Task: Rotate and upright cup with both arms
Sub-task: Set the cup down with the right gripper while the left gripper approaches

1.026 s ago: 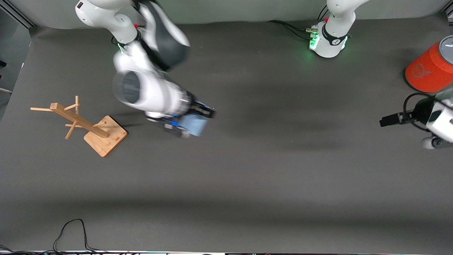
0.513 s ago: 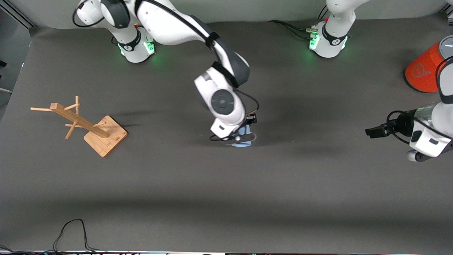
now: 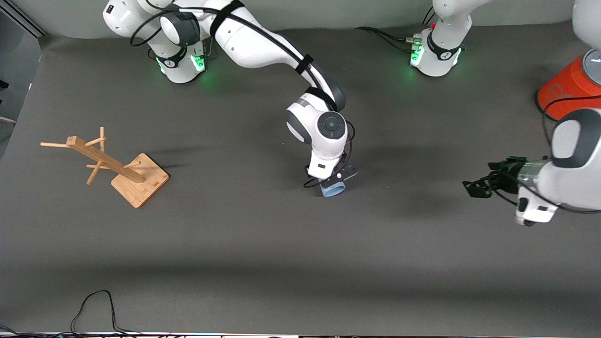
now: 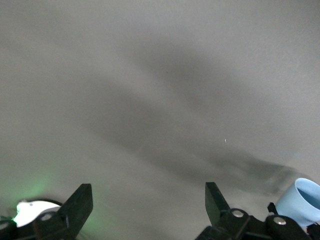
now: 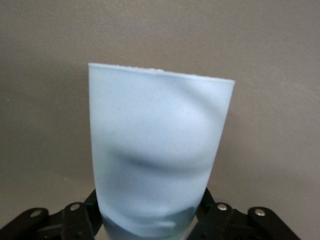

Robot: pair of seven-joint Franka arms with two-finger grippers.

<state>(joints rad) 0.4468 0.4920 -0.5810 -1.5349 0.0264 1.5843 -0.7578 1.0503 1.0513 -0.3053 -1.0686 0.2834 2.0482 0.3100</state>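
The light blue cup (image 3: 334,189) is held in my right gripper (image 3: 335,180), which hangs over the middle of the table. In the right wrist view the cup (image 5: 160,145) fills the frame, and the black fingers (image 5: 88,212) clamp its sides near one end. My left gripper (image 3: 480,184) is open and empty over the table toward the left arm's end, apart from the cup. In the left wrist view my left gripper (image 4: 146,205) has its fingers spread wide over bare mat, and the cup (image 4: 301,202) shows at the frame's edge.
A wooden peg rack (image 3: 117,164) stands on its square base toward the right arm's end. A large orange cylinder with a grey top (image 3: 570,89) stands at the left arm's end near that arm's base. A black cable (image 3: 94,305) lies at the front edge.
My right arm has swung from beside the wooden rack to the middle of the table, carrying the cup. My left gripper has moved in toward the middle.
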